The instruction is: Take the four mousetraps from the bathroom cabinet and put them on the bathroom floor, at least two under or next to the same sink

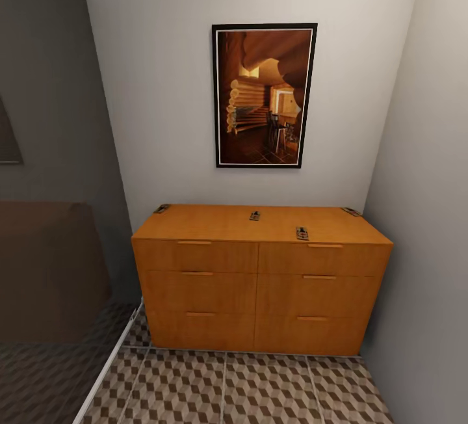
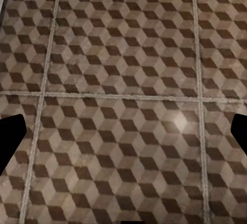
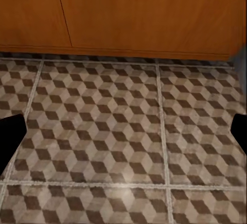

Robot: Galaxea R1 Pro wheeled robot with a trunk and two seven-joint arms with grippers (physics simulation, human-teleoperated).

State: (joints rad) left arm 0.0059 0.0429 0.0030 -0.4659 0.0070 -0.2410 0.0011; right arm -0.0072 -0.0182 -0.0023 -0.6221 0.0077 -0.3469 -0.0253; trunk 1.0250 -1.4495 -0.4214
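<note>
Head view: low wide orange-brown wooden chest of drawers (image 1: 260, 281) w/ flat top stands square ahead against pale wall, under a black-framed picture of a log interior (image 1: 264, 95). Four small flat tan wooden mousetraps on its top, spread apart: one at back-left corner (image 1: 162, 208), one mid-top (image 1: 255, 216), one nearer front edge right of centre (image 1: 302, 233), one at back-right corner (image 1: 351, 211). All lie flat, none on the cube-patterned brown-beige tiled floor (image 1: 260, 388) yet, so task looks unstarted. Spread means each prob. needs its own reach; corner ones furthest back. Sink not in these frames. Left wrist view: left pincer (image 2: 123, 131) points down at bare tile, dark finger tips at the frame's edges set wide, released, grasping nothing. Right wrist view: right pincer (image 3: 123, 134) likewise spread and empty, aimed at floor just before the chest's base. Both arms hang low, apparently carry pose for driving up; next move likely raise an arm to the top.
</note>
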